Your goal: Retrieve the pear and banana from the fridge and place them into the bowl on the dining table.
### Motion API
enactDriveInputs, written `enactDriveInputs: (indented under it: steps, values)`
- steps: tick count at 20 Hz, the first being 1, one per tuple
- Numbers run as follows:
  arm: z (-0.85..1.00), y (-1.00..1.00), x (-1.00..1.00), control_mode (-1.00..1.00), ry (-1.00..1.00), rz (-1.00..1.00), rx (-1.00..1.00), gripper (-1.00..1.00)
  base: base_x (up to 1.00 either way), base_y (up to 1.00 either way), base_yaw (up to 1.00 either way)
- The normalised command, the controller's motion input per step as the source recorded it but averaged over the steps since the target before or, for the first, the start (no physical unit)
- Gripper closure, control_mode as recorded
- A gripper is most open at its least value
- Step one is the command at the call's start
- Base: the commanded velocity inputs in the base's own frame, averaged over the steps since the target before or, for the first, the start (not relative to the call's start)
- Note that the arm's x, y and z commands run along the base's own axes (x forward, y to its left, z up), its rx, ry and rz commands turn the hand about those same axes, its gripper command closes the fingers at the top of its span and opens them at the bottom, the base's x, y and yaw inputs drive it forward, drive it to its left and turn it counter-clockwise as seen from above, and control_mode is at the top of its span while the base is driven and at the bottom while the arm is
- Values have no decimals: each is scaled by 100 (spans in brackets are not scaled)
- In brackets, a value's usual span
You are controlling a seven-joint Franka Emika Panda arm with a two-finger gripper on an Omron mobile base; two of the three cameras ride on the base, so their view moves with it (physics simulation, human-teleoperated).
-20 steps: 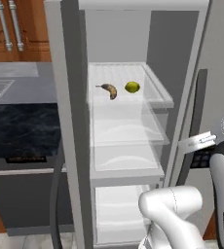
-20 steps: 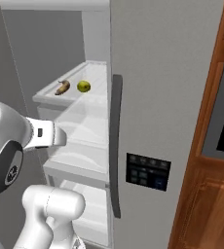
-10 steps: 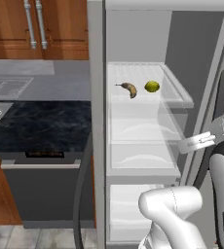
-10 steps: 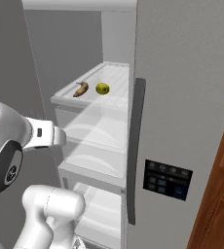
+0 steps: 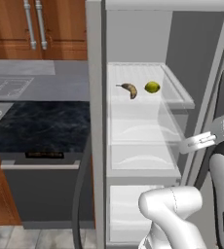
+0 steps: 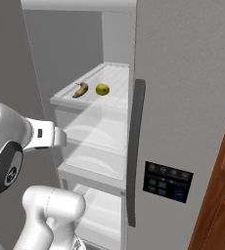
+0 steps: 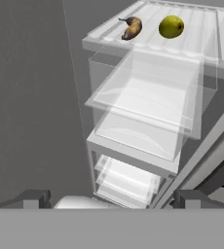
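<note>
The fridge (image 5: 182,39) stands open in front of me, with a white interior and clear glass shelves. On its top shelf lie the curved, brown-patched banana (image 5: 129,89) (image 6: 80,90) (image 7: 131,27) and, just to its right, the yellow-green pear (image 5: 152,87) (image 6: 102,89) (image 7: 171,26). My gripper (image 7: 113,199) is open and holds nothing. It hangs outside the fridge, short of the fruit shelf, looking down at it. The bowl and the dining table are out of view.
The open fridge door (image 5: 94,146) stands edge-on at the left of the compartment. The other door (image 6: 183,97) is closed, with a long dark handle (image 6: 134,146) and a control panel (image 6: 166,180). A dark counter (image 5: 36,121) and wooden cupboards (image 5: 16,29) lie to the left.
Both base views shifted during the first half second, so the fridge sits further right in them; since then they hold still. The fruit has not moved and the gripper stays open.
</note>
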Motion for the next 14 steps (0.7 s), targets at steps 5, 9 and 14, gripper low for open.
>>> enactDriveInputs:
  steps: [5,9,14]
  values:
    - [0,0,36,-100,0,0,0,-100,19,0,0]
    - [0,0,70,-100,0,0,0,-100,0,0,0]
    - [1,0,52,-100,0,0,0,-100,0,0,0]
